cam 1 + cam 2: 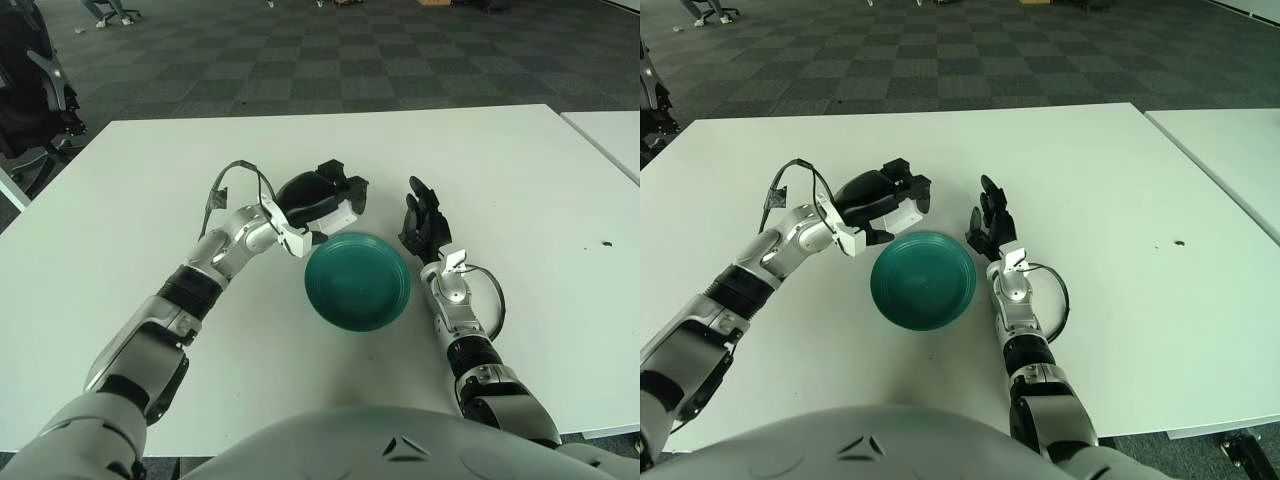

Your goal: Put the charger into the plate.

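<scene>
Left eye view: left hand (318, 198) fingers grip the charger (335, 213); right hand (421, 222) open.

Smooth matt teal plate (358, 281) on a smooth matt white table (520, 170).

No readable text, labels, brands or numbers anywhere

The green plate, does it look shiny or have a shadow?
Left eye view: the plate shows only a faint sheen, no hard glare; the left hand holding the charger shows beside its far-left rim. Right eye view: soft, even light, shadows on the table barely visible.
</scene>
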Robot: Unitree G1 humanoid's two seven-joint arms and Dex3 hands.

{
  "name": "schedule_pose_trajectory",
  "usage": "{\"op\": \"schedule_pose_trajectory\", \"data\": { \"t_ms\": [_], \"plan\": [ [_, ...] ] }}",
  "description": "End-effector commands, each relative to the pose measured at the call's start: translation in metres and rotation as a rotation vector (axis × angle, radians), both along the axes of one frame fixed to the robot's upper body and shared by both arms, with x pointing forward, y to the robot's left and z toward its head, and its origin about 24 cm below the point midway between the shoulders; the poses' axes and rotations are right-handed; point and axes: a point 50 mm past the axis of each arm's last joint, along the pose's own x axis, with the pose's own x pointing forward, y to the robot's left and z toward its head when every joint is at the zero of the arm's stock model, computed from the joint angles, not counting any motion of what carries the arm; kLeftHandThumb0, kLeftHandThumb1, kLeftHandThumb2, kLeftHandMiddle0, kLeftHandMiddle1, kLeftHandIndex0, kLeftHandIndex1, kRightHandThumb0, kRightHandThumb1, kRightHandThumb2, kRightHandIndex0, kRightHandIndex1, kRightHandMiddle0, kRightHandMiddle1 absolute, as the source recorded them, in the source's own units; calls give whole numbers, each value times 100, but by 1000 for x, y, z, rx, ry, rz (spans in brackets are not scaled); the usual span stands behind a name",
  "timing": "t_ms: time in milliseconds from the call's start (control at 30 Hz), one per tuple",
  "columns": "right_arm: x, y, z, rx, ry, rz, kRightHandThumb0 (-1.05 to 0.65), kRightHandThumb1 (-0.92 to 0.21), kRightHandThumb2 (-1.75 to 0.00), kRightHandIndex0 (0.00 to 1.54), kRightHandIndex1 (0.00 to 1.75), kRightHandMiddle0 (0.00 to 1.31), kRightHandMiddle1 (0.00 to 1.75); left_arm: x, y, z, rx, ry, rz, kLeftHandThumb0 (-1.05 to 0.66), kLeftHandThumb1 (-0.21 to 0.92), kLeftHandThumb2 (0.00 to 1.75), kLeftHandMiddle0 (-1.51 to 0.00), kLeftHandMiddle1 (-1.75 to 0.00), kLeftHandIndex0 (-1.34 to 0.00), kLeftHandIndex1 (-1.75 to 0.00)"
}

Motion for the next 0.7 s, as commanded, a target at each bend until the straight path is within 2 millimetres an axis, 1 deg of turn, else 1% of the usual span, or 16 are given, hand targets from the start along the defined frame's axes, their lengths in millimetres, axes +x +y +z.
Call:
{"op": "schedule_pose_trajectory", "data": {
  "t_ms": [0,233,400,533,667],
  "plan": [
    [-88,-3,-94,-8,524,-36,-88,-92,-90,6,0,0,28,-9,3,5,74,-32,-40,0,24,140,-61,-172,-51,-175],
    [-88,-7,-95,-5,530,-44,-90,-92,-91,3,0,0,21,-21,-3,6,81,-25,-113,0,24,140,-62,-170,-51,-175],
    [-90,-7,-96,-44,534,-41,-92,-92,-92,1,0,0,17,-28,-7,5,85,-23,-152,0,23,140,-62,-169,-52,-175],
    [-90,-7,-96,-80,529,-41,-93,-92,-91,1,0,0,19,-31,-9,5,102,-29,-173,0,24,139,-62,-169,-51,-175],
    [-87,-6,-93,-131,499,-34,-93,-92,-88,3,1,0,24,-35,-12,5,141,-35,-213,-1,25,138,-60,-170,-50,-175]
  ]
}}
